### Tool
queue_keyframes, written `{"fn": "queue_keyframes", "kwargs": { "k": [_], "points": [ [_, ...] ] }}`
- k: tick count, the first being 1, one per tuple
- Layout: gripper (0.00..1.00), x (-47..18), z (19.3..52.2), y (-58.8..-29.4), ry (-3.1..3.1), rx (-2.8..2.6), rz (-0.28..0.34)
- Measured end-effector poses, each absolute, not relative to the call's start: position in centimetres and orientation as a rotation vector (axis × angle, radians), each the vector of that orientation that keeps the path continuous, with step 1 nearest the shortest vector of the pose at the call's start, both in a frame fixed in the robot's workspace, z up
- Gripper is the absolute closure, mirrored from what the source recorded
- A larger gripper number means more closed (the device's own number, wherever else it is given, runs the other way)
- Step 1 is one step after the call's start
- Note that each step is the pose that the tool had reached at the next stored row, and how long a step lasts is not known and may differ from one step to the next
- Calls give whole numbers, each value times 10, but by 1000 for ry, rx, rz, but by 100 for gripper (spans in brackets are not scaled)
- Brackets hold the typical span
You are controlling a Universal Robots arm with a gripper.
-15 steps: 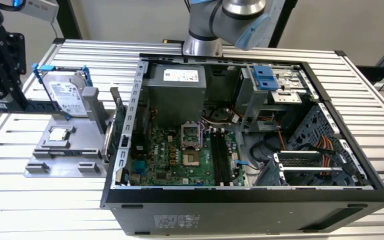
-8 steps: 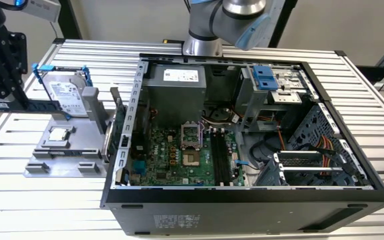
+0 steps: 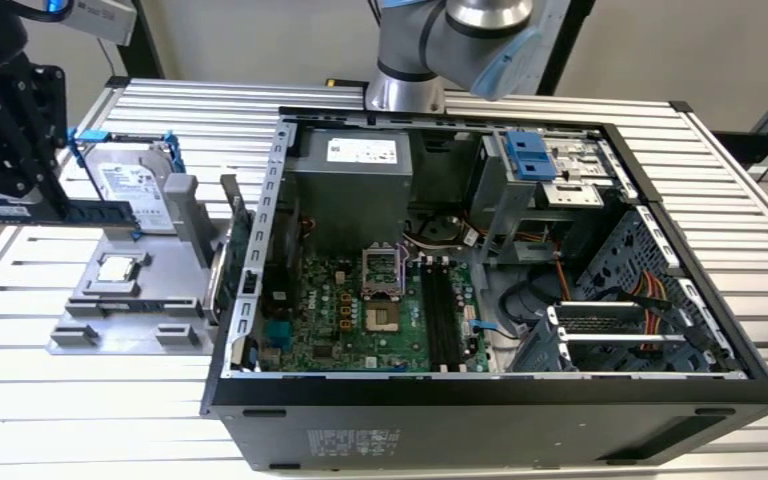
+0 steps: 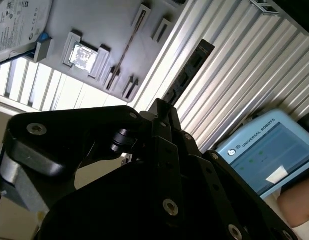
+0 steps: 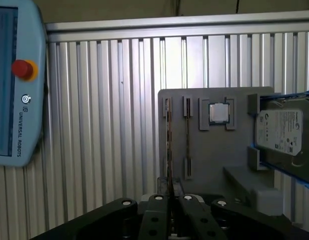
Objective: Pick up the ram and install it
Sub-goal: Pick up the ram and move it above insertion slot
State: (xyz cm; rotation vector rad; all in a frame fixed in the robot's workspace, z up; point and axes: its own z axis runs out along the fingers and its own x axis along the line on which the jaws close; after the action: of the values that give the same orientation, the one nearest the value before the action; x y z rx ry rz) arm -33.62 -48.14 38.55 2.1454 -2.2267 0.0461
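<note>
My black pincer (image 3: 40, 198) is clamped shut on the long, thin green circuit-board ram (image 3: 97, 209) with its blue-white label strip. I hold it level at the exterior view's left edge, over the ribbed aluminium table (image 3: 37, 400). It is near the flat grey holder tray (image 3: 131, 330) and the silver hard drive (image 3: 128, 185). In the first wrist view the ram (image 5: 168, 145) shows edge-on. The open black computer case (image 3: 491, 420) fills the exterior view's centre.

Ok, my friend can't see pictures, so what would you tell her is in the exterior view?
A black robot gripper at the exterior view's left holds the ram, a thin stick, above a grey tray that carries a silver hard drive. Beside it an open computer case lies on the table, its green motherboard showing.
</note>
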Motion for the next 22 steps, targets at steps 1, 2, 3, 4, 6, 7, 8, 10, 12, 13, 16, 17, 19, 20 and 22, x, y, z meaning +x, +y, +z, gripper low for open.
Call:
{"fn": "queue_keyframes", "kwargs": {
  "k": [1,2,3,4,6,7,8,10,12,13,16,17,19,20,22],
  "points": [
    [100,-335,385,-481,-2227,2146,46],
    [100,-334,385,-481,-2226,2146,46],
    [100,-333,385,-481,-2226,2146,46],
    [100,-332,385,-481,-2226,2146,46],
    [100,-330,385,-481,-2226,2147,46],
    [100,-328,385,-481,-2225,2147,46],
    [100,-327,385,-481,-2225,2147,46],
    [100,-324,385,-481,-2224,2148,46],
    [100,-321,385,-481,-2224,2148,46],
    [100,-319,385,-481,-2223,2149,46],
    [100,-315,385,-481,-2223,2150,46],
    [100,-314,385,-481,-2223,2150,46],
    [100,-311,385,-481,-2222,2150,46],
    [100,-309,385,-481,-2222,2150,46],
    [100,-306,385,-481,-2222,2150,46]
  ]
}}
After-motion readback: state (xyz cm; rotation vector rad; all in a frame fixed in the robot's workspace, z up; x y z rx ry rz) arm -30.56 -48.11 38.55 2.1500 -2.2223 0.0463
